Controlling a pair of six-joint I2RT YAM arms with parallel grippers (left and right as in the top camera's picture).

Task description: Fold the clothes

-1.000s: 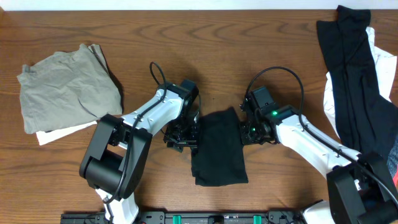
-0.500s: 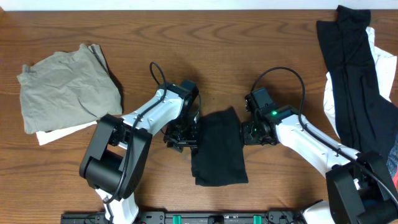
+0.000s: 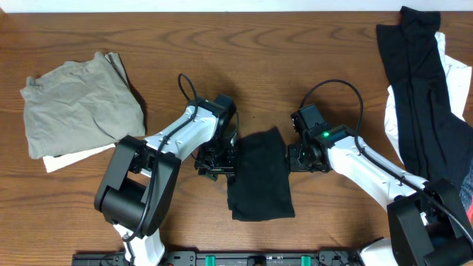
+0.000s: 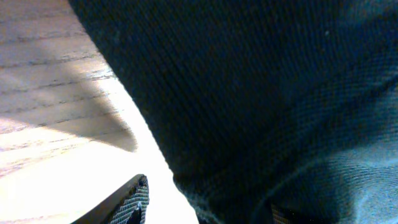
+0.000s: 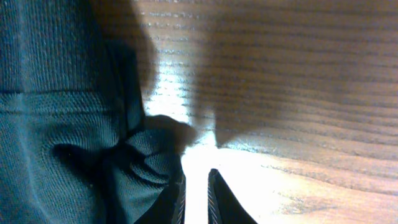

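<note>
Nearly closed, right fingers — empty — touch the black garment (folded).

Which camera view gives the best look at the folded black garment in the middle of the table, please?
The overhead view: it shows the whole black garment as a folded rectangle. The left wrist view shows only close-up weave across most of the frame; the right wrist view shows only a bunched edge at its left.
</note>
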